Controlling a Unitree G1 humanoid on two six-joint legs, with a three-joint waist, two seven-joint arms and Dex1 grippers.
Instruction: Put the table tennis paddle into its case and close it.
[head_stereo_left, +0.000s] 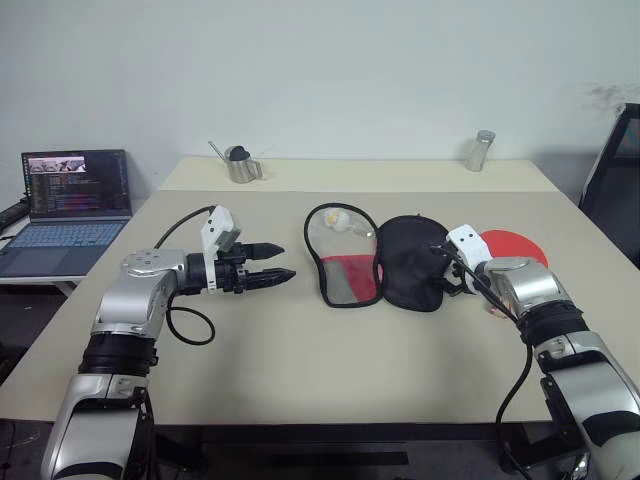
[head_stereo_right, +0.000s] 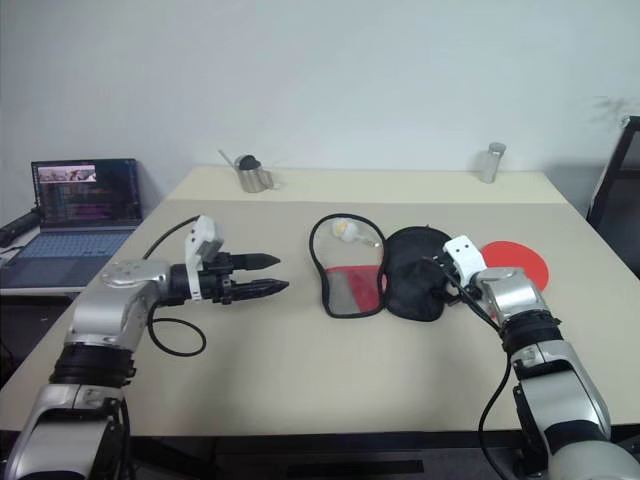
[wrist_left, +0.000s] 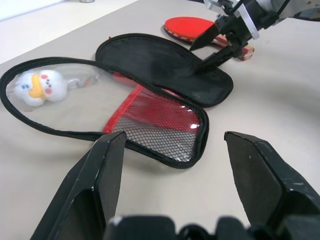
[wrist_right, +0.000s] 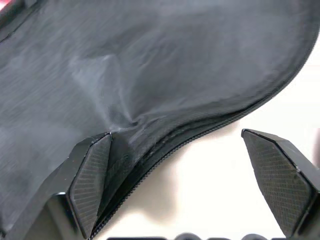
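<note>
Soft black-and-red zip case (head_stereo_left: 385, 262) lies unzipped at frame centre; both end effectors, left (head_stereo_left: 278, 263) and right (wrist_left: 216, 46), spread empty. Next, probably: fetch the red-faced wooden-handled paddle (head_stereo_left: 514, 246).

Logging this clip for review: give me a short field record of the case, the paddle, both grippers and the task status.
case: open flat on the table; clear-and-mesh half on the robot's left, black half on its right
paddle: red face up, lying on the table outside the case, past the black half
left gripper: open, holding nothing, short of the case
right gripper: open, at the edge of the black half, one finger on the fabric
other items: metal cup, metal canister, laptop
status: paddle not yet in case
</note>
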